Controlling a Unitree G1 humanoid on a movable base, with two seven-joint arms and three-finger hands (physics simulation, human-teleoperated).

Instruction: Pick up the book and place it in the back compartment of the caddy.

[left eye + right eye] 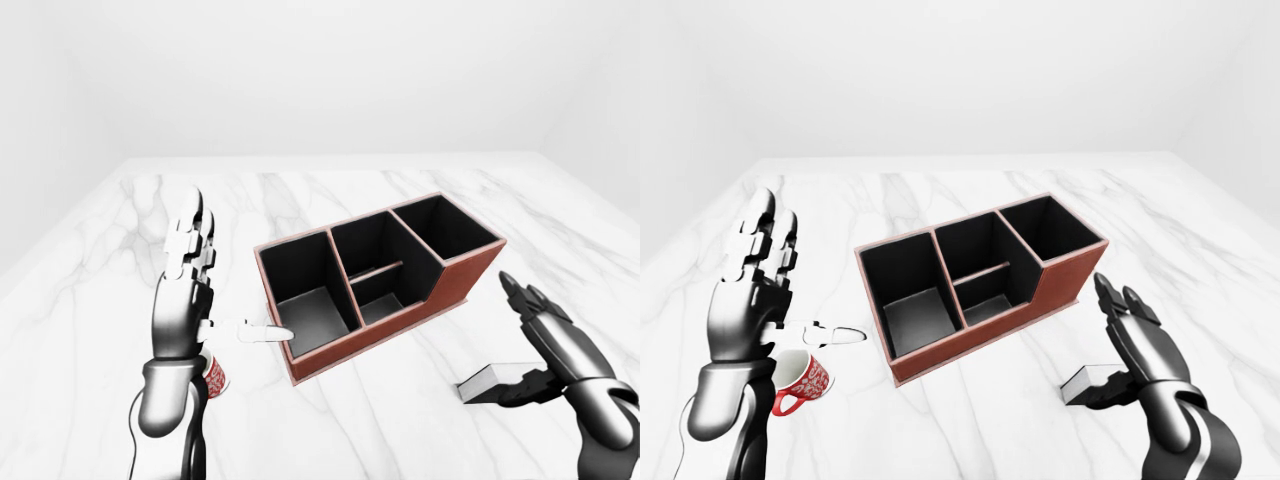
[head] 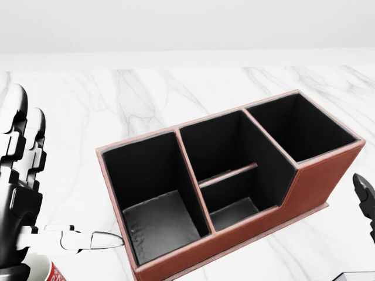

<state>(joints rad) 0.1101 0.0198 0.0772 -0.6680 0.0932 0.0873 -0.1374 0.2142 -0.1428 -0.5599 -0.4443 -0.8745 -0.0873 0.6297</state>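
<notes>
- While the book (image 1: 1087,384) is lying flat on the tabletop (image 1: 970,420) beside the caddy (image 1: 377,281), I'm hovering my right robot hand (image 1: 1132,350) spread wide over it.
- It's looking stiff and light, so I'm planning an edge grip.

Caddy (image 1: 455,283): reddish-brown outside, black lining. Surface (image 1: 330,420): white marble with grey veining. Mug (image 1: 804,381): white, red pattern. Book (image 1: 1088,383): grey cover, white page edge. Left hand (image 1: 750,290) and right hand (image 1: 1137,345): glossy black, the left with white segments.
</notes>
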